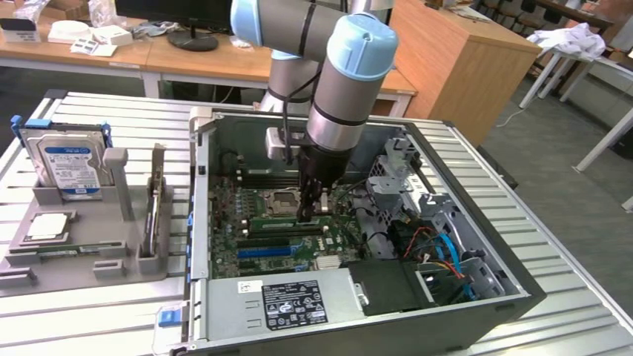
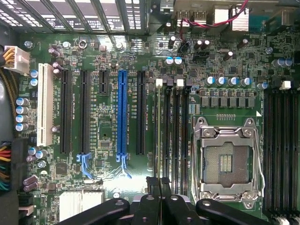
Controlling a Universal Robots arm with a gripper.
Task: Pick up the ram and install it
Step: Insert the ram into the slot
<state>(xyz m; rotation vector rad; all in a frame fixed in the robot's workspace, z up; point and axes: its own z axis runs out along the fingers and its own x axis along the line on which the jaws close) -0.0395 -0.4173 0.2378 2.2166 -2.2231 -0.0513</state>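
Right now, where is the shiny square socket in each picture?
Exterior view: the CPU socket is a silver square in the middle of the green motherboard.
Wrist view: the CPU socket sits between two groups of black memory slots.
Shared landmark: the long blue slot.

Grey floor [image 1: 559, 148] on exterior view's right. Wooden desk [image 1: 213, 65] at back w/ monitor stand [image 1: 193, 38] & white boxes [image 1: 94, 33]. Wooden cabinet [image 1: 465, 67] beside it. White-legged table [image 1: 605, 80] far right. Slatted metal bench [image 1: 99, 326] in front. Even indoor light.
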